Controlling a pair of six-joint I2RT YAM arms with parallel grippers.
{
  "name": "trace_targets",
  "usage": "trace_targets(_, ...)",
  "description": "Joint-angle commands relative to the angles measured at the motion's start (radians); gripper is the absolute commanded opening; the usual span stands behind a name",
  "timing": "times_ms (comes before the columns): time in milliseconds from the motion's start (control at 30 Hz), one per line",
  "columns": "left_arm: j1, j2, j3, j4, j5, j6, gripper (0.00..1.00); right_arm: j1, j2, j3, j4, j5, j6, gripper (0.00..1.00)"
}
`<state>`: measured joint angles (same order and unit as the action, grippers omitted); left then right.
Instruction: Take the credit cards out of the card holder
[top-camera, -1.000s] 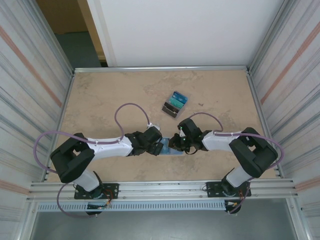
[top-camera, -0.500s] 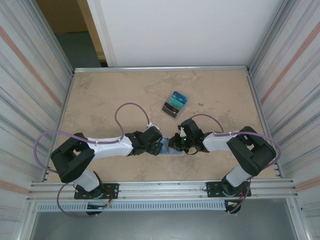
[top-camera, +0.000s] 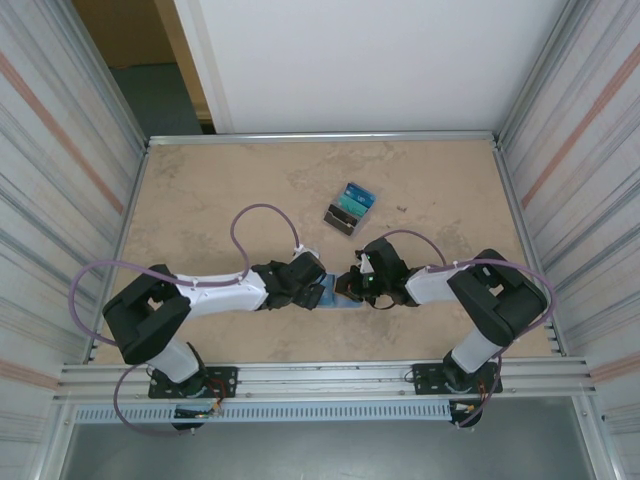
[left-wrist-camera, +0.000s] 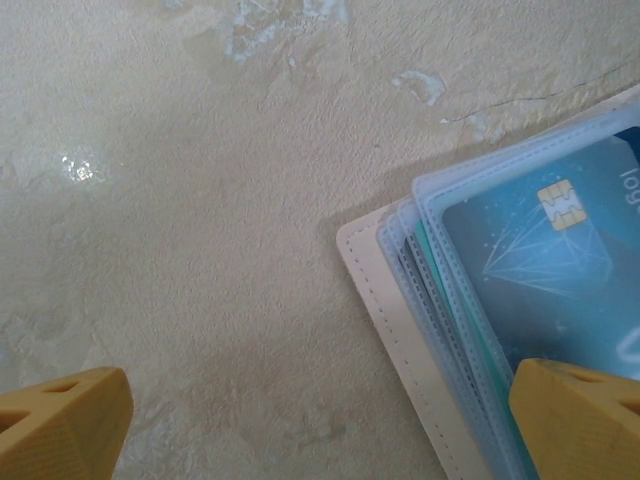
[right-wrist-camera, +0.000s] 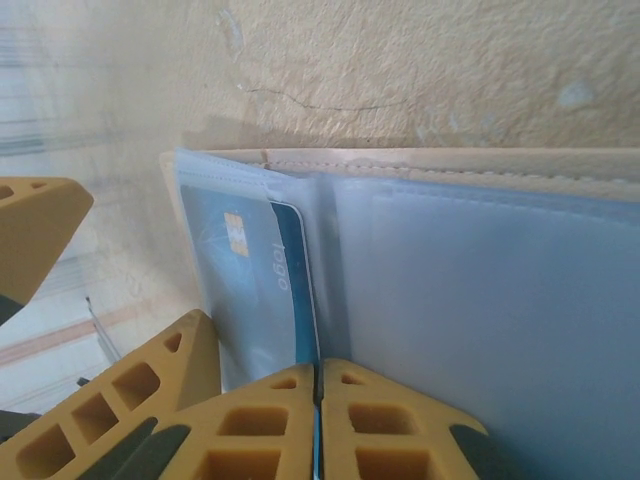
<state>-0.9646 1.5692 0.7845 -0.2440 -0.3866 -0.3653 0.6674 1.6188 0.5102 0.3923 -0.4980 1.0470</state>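
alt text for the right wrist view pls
The right tool, its yellow fingers shut together, appears to pinch the edge of a blue credit card with a gold chip, which sits in a clear sleeve of the open card holder. The holder lies flat on a beige table, its tan edge farthest from the camera.

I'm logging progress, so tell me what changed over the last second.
The right claw closed its jaws at the fold of the card holder, and that arm's elbow swung inward. The left claw stayed wide open over the holder; the card pile and holder did not move.
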Motion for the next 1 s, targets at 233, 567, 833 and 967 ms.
trace_targets(233,-0.022,0.014,0.012,-0.025,0.011,0.006,0.99,0.009,-0.004,-0.004,-0.019,0.006,0.002,0.00)
trace_targets(567,-0.022,-0.003,0.016,-0.042,-0.018,0.017,0.99,0.008,-0.070,0.038,-0.232,0.095,-0.062,0.00)
trace_targets(833,-0.022,0.004,0.015,-0.041,-0.021,0.015,0.99,0.010,-0.118,0.067,-0.349,0.147,-0.102,0.00)
trace_targets(967,-0.023,0.002,0.015,-0.043,-0.022,0.019,0.99,0.008,-0.141,0.068,-0.383,0.168,-0.113,0.00)
